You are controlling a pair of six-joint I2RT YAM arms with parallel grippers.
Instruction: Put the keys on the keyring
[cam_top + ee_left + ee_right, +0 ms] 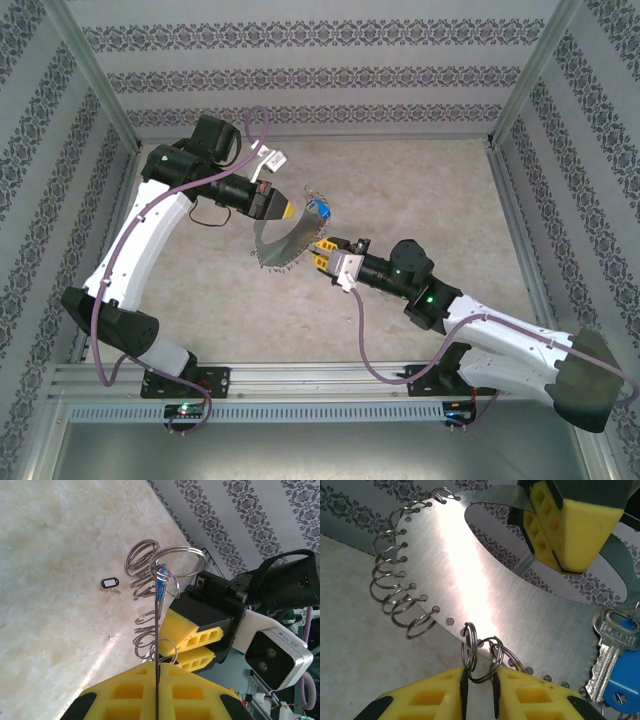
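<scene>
So, up off the bench (pixel 420 190), the keyring (pixel 470 580) sits clenched in the left fingers (pixel 570 525), its holed rim facing the right fingers (pixel 420 700). Those look part open at the split rings (pixel 480 652) right at that rim, kinda hard to tell. A blue-tagged key (pixel 606 650) dangles just beside.

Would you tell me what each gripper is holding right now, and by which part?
The left gripper clamps the keyring by its flat band; the right gripper holds nothing, its fingers part open at the small split rings on the band's opposite side.
</scene>
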